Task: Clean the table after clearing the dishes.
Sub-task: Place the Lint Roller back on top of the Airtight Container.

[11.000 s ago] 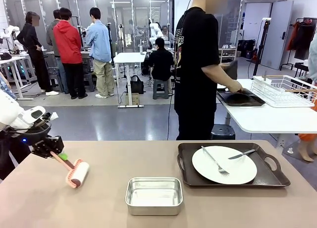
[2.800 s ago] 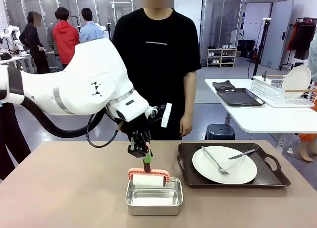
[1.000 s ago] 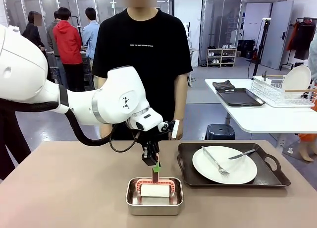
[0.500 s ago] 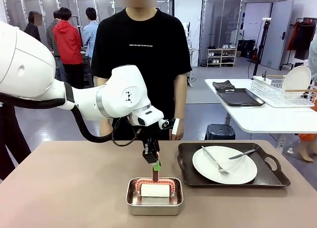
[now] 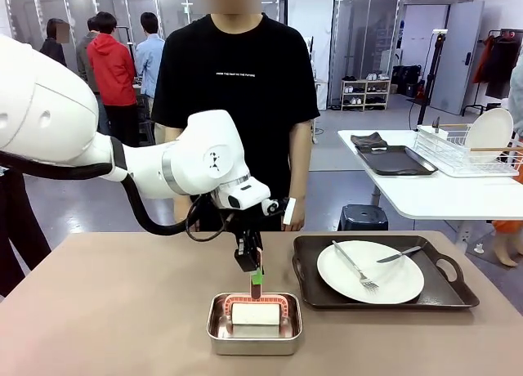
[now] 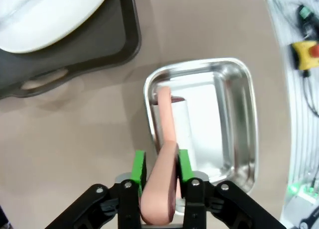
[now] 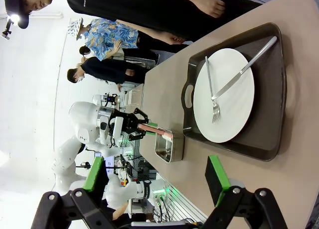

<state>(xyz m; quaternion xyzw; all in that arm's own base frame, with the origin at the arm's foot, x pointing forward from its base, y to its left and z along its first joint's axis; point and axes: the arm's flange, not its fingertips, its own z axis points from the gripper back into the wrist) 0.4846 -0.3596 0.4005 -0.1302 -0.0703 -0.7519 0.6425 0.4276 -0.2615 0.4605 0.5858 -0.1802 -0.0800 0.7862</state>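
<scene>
Reaching in from 9 o'clock over the table [image 5: 122,311] with the left gripper [image 5: 255,274]. Clenched on the pink handle of the roller [image 5: 255,314], green pads pressed to both sides of it in the left wrist view. Handle held near upright, white roll down inside the pan [image 5: 221,331]. Pan at 6 o'clock from the table's middle, near the robot's edge.

At 3 o'clock from the pan, just beside it but apart: the tray [image 5: 445,290], dark and handled, carrying the plate [image 5: 392,282]. On the plate: the fork [image 5: 355,267], tines pointing to 5 o'clock, and the knife [image 5: 400,254], its far end reaching past the rim toward 2 o'clock.

At 12 o'clock, behind the table: a person [image 5: 237,90] in a black shirt, arms hanging down.

At 2 o'clock, off the table, on the white side table [image 5: 433,200]: a second plate [image 5: 489,135] standing on edge in the rack [image 5: 445,151], and a second tray [image 5: 404,163] just beside the rack.

Right gripper [image 7: 155,174] released, pads well apart, facing along the table toward tray and plate.
</scene>
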